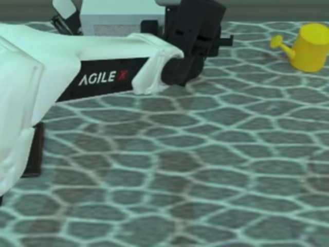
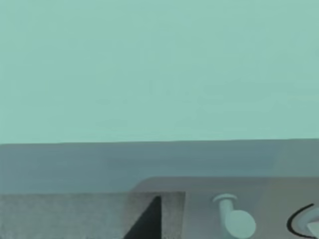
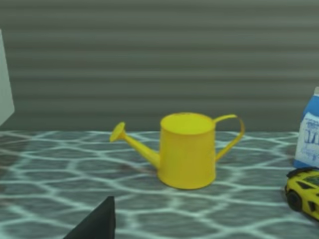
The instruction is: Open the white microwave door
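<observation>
The white microwave [image 1: 121,10] stands at the table's far edge, cut off by the top view's upper border. Its door shows as a grey speckled window strip [image 1: 110,30] and looks flat against the front. My left arm reaches across from the left, and its black gripper [image 1: 198,36] sits at the microwave's right front. The left wrist view is close to the front and shows the speckled window [image 2: 60,216], a round silver knob [image 2: 234,221] and a dark part of the gripper. My right arm is out of the top view; a dark part of its gripper [image 3: 97,224] shows low over the table.
A yellow watering can [image 1: 308,46] stands at the far right, also large in the right wrist view [image 3: 187,152]. A blue and white carton [image 3: 309,132] and a yellow toy car [image 3: 304,191] sit to the right of it. A dark block [image 1: 33,154] lies at the left edge.
</observation>
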